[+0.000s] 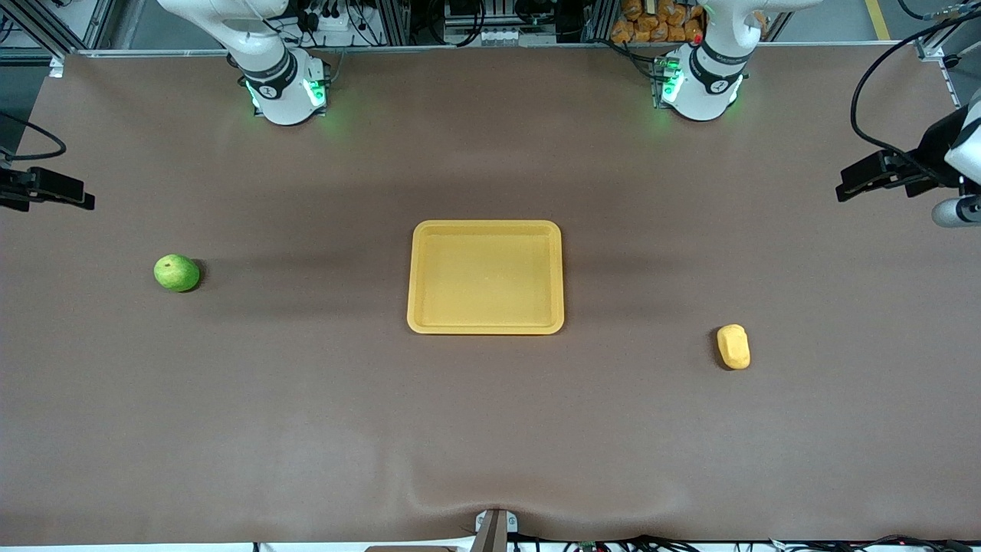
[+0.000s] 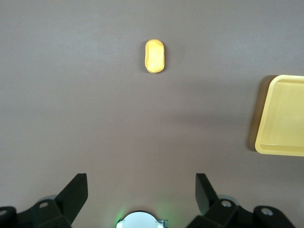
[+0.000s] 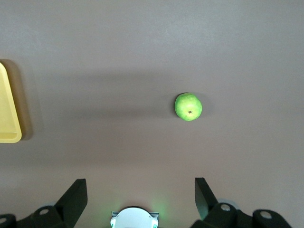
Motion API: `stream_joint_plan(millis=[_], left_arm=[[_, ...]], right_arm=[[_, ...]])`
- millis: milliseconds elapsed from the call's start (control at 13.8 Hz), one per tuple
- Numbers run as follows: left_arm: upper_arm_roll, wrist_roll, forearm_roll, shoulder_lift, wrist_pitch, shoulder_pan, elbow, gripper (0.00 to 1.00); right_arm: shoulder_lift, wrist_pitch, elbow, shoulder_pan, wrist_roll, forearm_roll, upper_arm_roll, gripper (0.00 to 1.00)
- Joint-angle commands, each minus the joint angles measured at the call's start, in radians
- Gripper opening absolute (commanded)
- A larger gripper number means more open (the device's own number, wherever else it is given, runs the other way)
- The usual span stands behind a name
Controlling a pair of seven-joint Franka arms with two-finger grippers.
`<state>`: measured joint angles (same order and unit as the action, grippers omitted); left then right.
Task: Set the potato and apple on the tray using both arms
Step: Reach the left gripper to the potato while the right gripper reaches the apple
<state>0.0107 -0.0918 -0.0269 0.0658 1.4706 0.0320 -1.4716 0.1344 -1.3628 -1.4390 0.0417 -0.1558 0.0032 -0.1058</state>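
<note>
We see the tray (image 1: 486, 230) empty; apple (image 1: 177, 273) and potato (image 1: 733, 346) lie well apart from it, both pincers (image 2: 141, 190) (image 3: 141, 192) spread apart, holding nothing

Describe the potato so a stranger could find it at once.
Start at the yellow tray in the middle of the brown table. Toward the left arm's end, nearer the front camera, lies the potato: oblong, yellow-orange, unlike the round green apple.

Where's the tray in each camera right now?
Front view: tray at mid-table, between apple and potato.
Left wrist view: tray at the picture's edge, potato apart from it.
Right wrist view: only a tray corner.
Shared landmark: the tray's rim.
</note>
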Motion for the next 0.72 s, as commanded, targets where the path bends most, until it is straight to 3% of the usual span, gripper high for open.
stream_joint_plan(millis=[0, 650], left_arm=[[0.005, -0.005, -0.024, 0.049, 0.040, -0.001, -0.003, 1.00], [0.008, -0.006, -0.036, 0.120, 0.448, -0.001, -0.259, 1.00]], right_arm=[[0.034, -0.009, 0.005, 0.017, 0.001, -0.006, 0.008, 1.00], [0.166, -0.015, 0.003, 0.070, -0.001, -0.005, 0.008, 1.00]])
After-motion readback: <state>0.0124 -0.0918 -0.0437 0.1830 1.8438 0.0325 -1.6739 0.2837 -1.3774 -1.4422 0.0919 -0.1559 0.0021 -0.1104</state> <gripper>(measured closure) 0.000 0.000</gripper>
